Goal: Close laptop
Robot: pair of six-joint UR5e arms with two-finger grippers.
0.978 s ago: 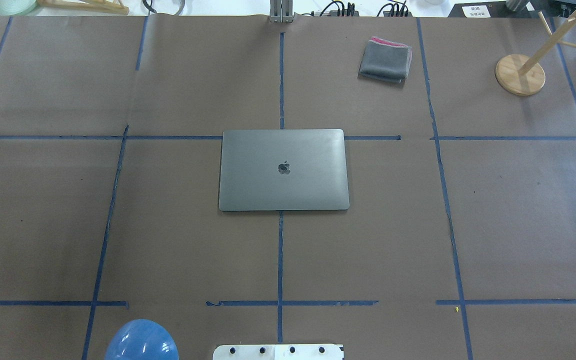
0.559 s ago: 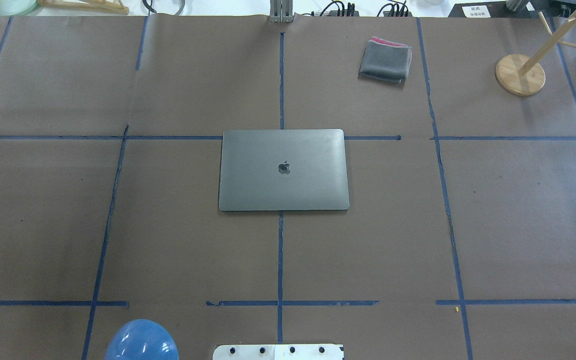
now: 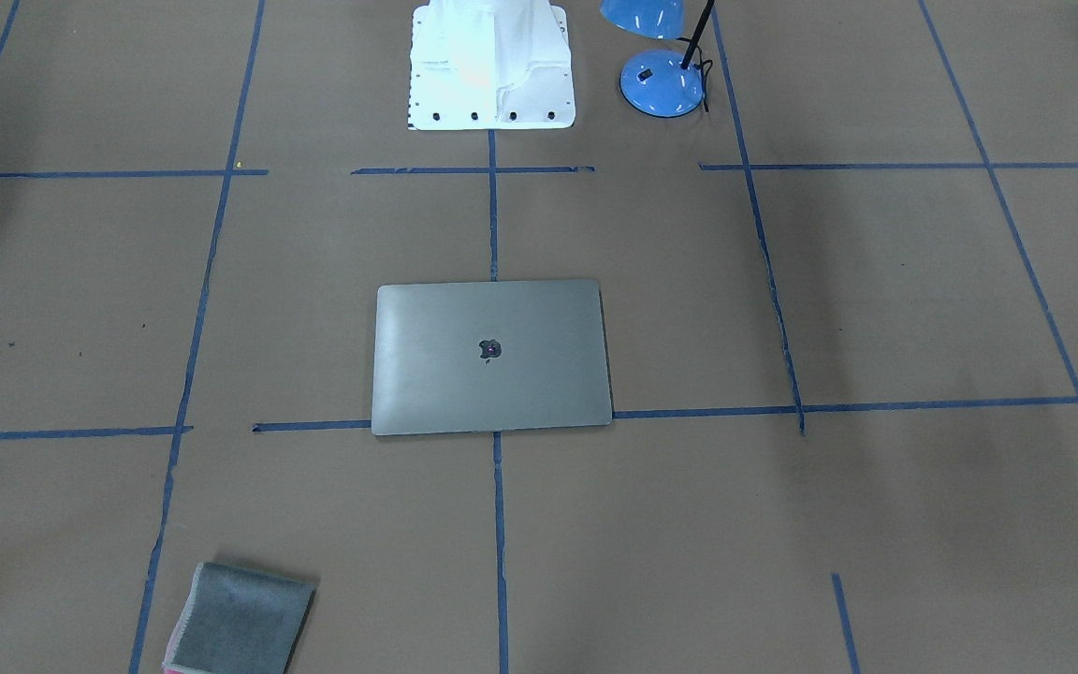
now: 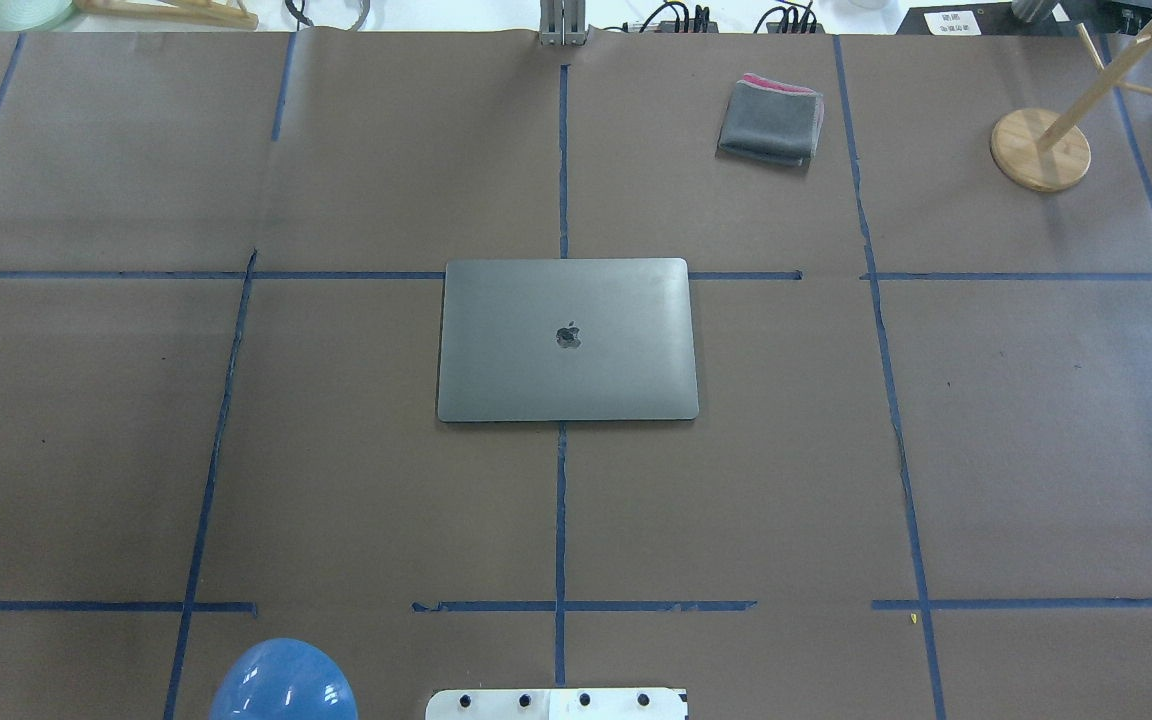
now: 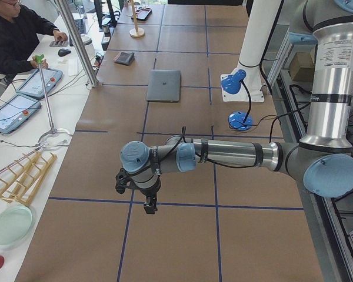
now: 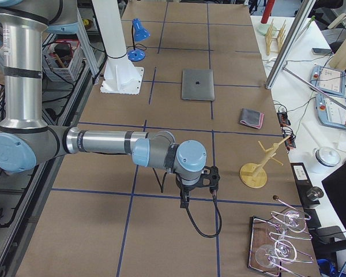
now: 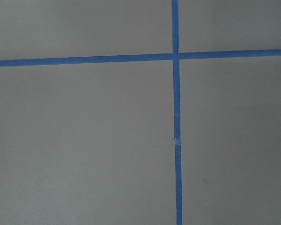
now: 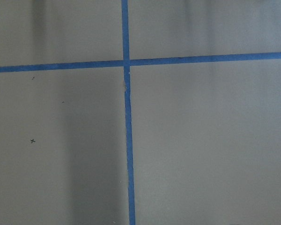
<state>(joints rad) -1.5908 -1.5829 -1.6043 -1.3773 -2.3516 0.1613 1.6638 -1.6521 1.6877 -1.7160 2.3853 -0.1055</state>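
The laptop lies flat with its lid down in the middle of the table, the dark apple logo facing up. It also shows in the front-facing view, the left view and the right view. My left gripper shows only in the left view, far from the laptop near the table's left end. My right gripper shows only in the right view, far from it near the right end. I cannot tell whether either is open or shut. Both wrist views show only bare table and blue tape.
A folded grey cloth lies to the right of the laptop, farther from the robot base. A wooden stand is farther right. A blue desk lamp stands beside the white robot base. An operator sits at a side desk.
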